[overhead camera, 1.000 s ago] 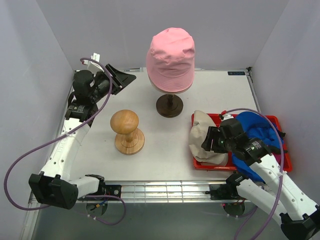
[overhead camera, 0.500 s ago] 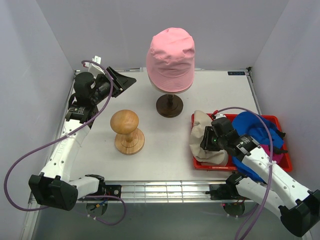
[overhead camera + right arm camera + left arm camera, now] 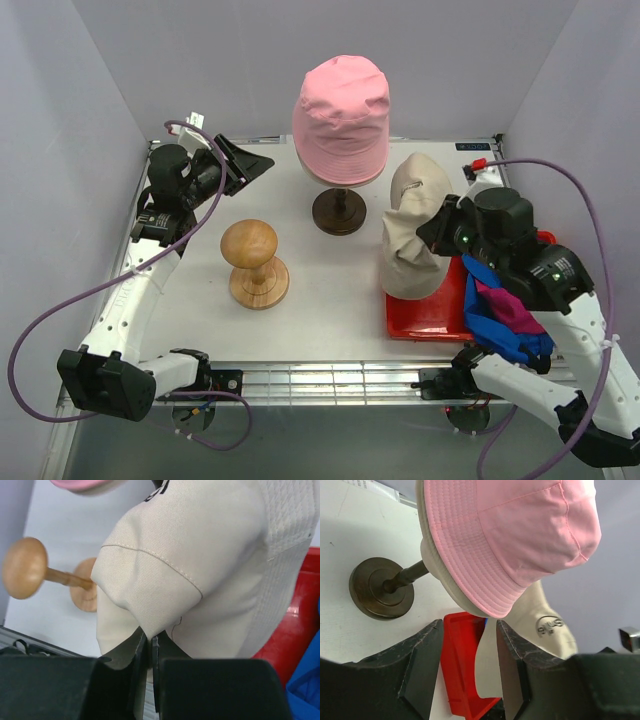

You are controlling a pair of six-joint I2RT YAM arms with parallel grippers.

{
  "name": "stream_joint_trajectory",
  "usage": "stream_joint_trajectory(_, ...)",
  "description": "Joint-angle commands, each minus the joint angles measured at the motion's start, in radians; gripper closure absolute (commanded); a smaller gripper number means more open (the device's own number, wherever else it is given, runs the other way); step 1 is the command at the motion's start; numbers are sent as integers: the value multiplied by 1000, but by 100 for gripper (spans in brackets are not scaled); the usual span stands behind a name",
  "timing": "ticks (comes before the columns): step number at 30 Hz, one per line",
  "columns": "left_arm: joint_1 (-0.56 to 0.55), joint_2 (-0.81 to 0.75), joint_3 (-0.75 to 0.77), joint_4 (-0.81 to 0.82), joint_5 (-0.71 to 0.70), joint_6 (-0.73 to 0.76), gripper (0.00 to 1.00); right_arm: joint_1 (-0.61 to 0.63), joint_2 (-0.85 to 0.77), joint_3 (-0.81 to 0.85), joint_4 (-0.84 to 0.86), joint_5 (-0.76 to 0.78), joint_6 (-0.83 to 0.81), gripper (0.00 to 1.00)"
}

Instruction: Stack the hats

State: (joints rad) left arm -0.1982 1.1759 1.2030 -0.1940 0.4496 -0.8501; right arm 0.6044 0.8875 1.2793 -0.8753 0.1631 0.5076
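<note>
The light pink bucket hat [image 3: 342, 115] [image 3: 520, 540] sits on the mannequin head at the back centre. My right gripper [image 3: 437, 230] [image 3: 150, 639] is shut on a fold of the beige bucket hat [image 3: 410, 230] [image 3: 200, 565], which hangs lifted above the left side of the red tray [image 3: 430, 315]. The bright blue cap [image 3: 497, 325] and the magenta cap [image 3: 510, 305] lie in the tray under my right arm, largely hidden. My left gripper [image 3: 245, 160] [image 3: 469, 672] hovers open at the back left, empty, pointing toward the pink hat.
A round-topped wooden hat block [image 3: 254, 262] [image 3: 30, 570] stands left of centre. The mannequin's dark stand base [image 3: 339, 211] [image 3: 381, 587] sits mid-table. Grey walls close in on both sides and the back.
My right gripper closed on the beige hat in the tray and lifted it up and toward the back. The left arm barely moved.
</note>
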Motion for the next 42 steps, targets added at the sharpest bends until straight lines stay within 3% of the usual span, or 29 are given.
stream_joint_trajectory(1, 2, -25, 27, 27, 29, -12, 43, 5, 17, 186, -71, 24, -29, 92)
stream_joint_trajectory(8, -1, -21, 29, 65, 61, -78, 43, 5, 82, 496, -85, 0, -57, 92)
stream_joint_trajectory(15, -64, -2, 27, 183, 106, -153, 41, 5, 148, 661, 145, -210, -115, 92)
stream_joint_trajectory(19, -101, 8, 4, 330, 130, -230, 35, 5, 218, 755, 246, -318, -110, 92)
stream_joint_trajectory(29, -199, 48, 26, 580, 126, -432, 23, 5, 401, 896, 461, -556, -29, 92)
stream_joint_trajectory(35, -224, 79, 44, 715, 118, -535, 23, -8, 473, 959, 499, -583, 2, 92)
stream_joint_trajectory(42, -224, 59, 66, 728, 80, -514, 28, -75, 479, 930, 524, -619, 31, 92)
